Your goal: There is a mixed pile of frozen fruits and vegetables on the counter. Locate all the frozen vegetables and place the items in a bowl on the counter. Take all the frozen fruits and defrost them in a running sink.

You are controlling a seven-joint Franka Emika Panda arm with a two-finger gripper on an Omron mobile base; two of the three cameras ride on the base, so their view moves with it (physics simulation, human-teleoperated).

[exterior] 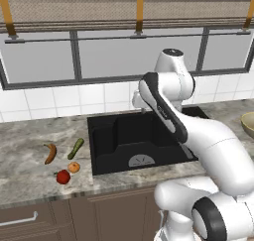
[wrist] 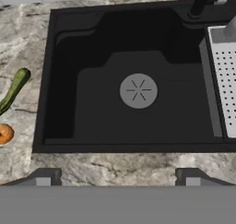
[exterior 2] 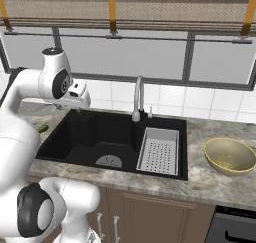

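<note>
no readable text, labels or numbers

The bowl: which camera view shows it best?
The right base view: the whole bowl sits on the counter, right of the sink. The left base view catches just a piece at its right edge.

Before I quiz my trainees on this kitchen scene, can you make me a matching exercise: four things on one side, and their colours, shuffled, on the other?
Things:
1. bowl
2. sink
3. apple
4. slim vegetable

Colours:
A. black
B. green
C. pale yellowish-tan
D. red

Pairs: 1-C, 2-A, 3-D, 4-B
</note>
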